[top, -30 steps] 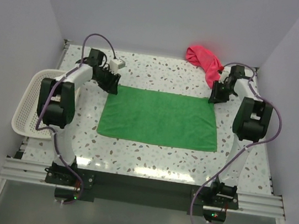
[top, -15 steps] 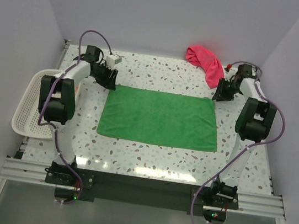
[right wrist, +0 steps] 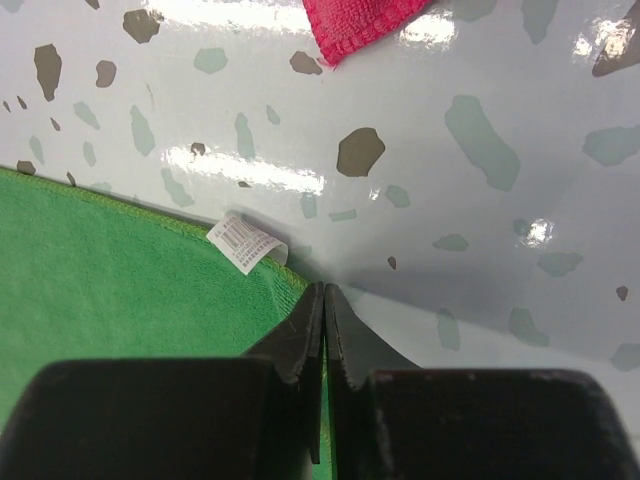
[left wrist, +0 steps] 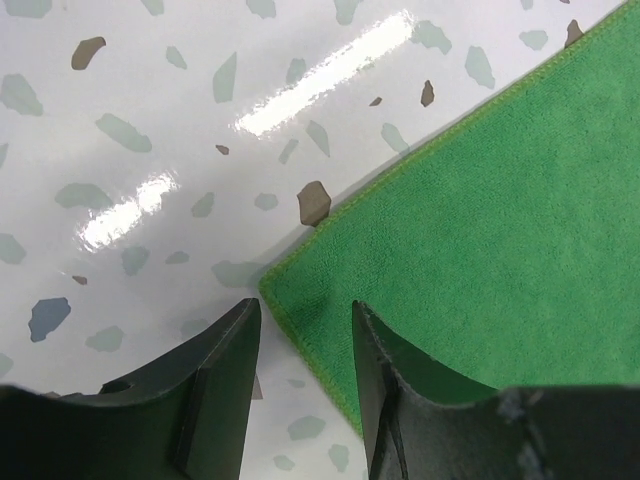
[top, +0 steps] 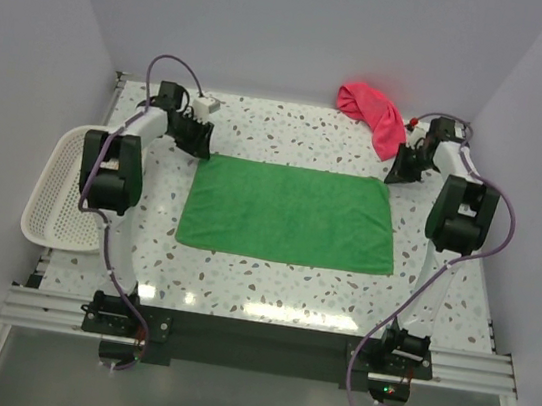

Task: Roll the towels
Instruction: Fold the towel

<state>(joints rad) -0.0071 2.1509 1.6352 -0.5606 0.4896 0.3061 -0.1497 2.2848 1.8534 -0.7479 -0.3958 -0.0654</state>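
The green towel (top: pixel 290 213) lies flat in the middle of the table. My left gripper (top: pixel 197 140) is open at its far left corner; in the left wrist view the gripper (left wrist: pixel 305 320) straddles that corner of the green towel (left wrist: pixel 500 220), low over the table. My right gripper (top: pixel 398 170) is at the far right corner; in the right wrist view the gripper (right wrist: pixel 324 292) is shut, just over the green towel's corner beside a white tag (right wrist: pixel 245 242). The pink-red towel (top: pixel 370 109) lies crumpled at the back right. The peach towel is out of view.
A white mesh basket (top: pixel 49 202) hangs off the table's left edge. Grey walls close in the back and both sides. The pink-red towel's tip (right wrist: pixel 360 20) lies just beyond my right gripper.
Both grippers have shifted slightly towards the back and settled at the green towel's far corners. The towels have not moved.
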